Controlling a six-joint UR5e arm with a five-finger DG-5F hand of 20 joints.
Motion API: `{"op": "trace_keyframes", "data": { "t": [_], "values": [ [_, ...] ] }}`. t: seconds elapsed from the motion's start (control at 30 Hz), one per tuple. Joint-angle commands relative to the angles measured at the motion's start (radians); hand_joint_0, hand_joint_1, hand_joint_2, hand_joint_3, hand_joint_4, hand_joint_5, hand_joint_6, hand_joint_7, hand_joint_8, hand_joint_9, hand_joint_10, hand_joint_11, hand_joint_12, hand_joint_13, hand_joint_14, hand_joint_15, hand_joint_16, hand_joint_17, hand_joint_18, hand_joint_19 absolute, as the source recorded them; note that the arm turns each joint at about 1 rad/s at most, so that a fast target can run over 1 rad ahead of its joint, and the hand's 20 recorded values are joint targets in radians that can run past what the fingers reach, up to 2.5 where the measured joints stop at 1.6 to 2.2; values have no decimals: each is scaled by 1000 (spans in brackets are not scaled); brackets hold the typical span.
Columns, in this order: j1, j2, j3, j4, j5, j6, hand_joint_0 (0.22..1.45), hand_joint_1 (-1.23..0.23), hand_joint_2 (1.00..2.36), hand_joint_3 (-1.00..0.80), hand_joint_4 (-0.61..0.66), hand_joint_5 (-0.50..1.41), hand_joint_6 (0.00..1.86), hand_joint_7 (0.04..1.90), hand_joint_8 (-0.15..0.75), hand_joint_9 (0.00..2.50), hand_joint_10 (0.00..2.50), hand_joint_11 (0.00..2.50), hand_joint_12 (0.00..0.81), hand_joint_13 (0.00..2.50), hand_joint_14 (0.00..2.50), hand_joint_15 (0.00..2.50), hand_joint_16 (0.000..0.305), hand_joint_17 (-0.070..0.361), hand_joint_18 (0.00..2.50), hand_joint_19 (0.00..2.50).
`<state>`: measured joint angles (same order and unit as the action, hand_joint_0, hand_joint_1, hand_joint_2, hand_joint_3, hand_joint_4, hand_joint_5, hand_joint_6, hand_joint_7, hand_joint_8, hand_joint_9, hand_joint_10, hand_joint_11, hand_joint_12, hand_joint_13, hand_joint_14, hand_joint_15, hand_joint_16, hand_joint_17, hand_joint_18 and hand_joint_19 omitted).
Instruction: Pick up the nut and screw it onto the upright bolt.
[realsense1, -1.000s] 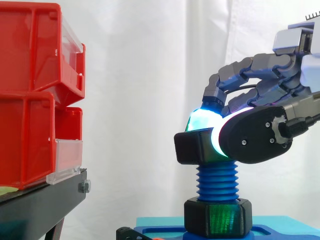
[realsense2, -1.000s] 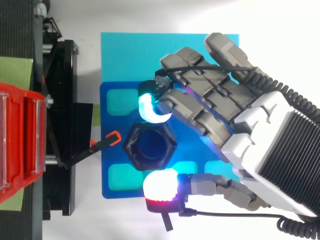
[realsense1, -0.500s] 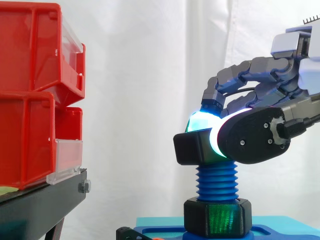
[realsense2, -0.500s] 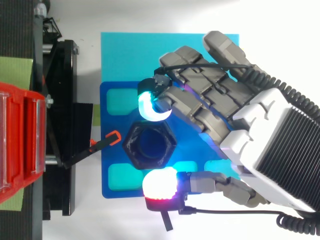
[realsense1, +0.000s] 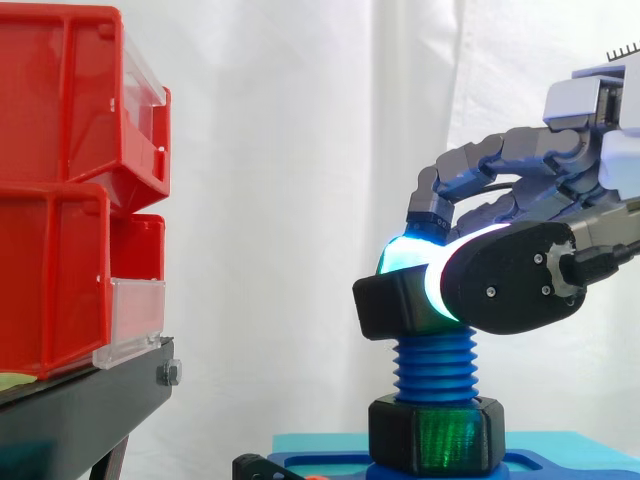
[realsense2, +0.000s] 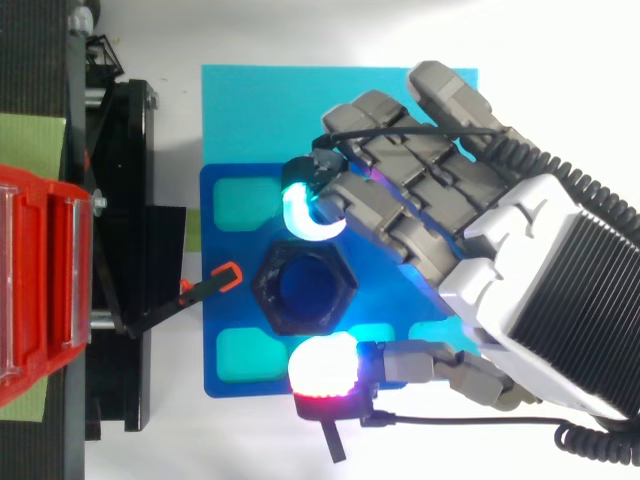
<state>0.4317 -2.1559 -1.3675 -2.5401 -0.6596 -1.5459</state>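
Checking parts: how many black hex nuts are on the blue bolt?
2. The upper nut is at the bolt's top, pinched by the hand; the lower nut is at its base.

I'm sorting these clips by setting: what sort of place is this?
Likely a robotics test bench: a white curtain, red bins on a black stand, and a blue bolt whose black nut the hand pinches.

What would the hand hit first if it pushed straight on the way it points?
The nut, pinched between its pads atop the blue bolt. Past that, the hand would probably meet the lower red bin at similar height, though depth is unclear.
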Motion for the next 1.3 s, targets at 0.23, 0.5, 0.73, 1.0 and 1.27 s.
{"op": "trace_keyframes", "data": {
  "t": [0.23,0.5,0.73,1.0,1.27],
  "values": [
    [-1,-1,1,1,-23,1,514,-631,1000,-500,271,-123,515,1199,283,564,0,0,269,519,0,0,27,60,295,0],
    [1,1,7,-3,-18,1,515,-629,1000,-500,265,-122,515,1198,281,562,0,0,268,516,0,0,27,60,293,0],
    [-2,1,15,-43,-26,4,515,-630,1000,-500,268,-122,514,1198,280,563,0,0,265,514,0,0,27,60,294,0],
    [-5,1,15,-72,-26,27,515,-628,1000,-500,269,-122,514,1199,281,565,0,0,263,513,0,0,26,60,295,0],
    [-16,1,15,-134,-28,87,516,-628,1000,-500,267,-122,514,1204,280,564,0,0,262,511,0,0,27,60,295,0]
  ]
}}
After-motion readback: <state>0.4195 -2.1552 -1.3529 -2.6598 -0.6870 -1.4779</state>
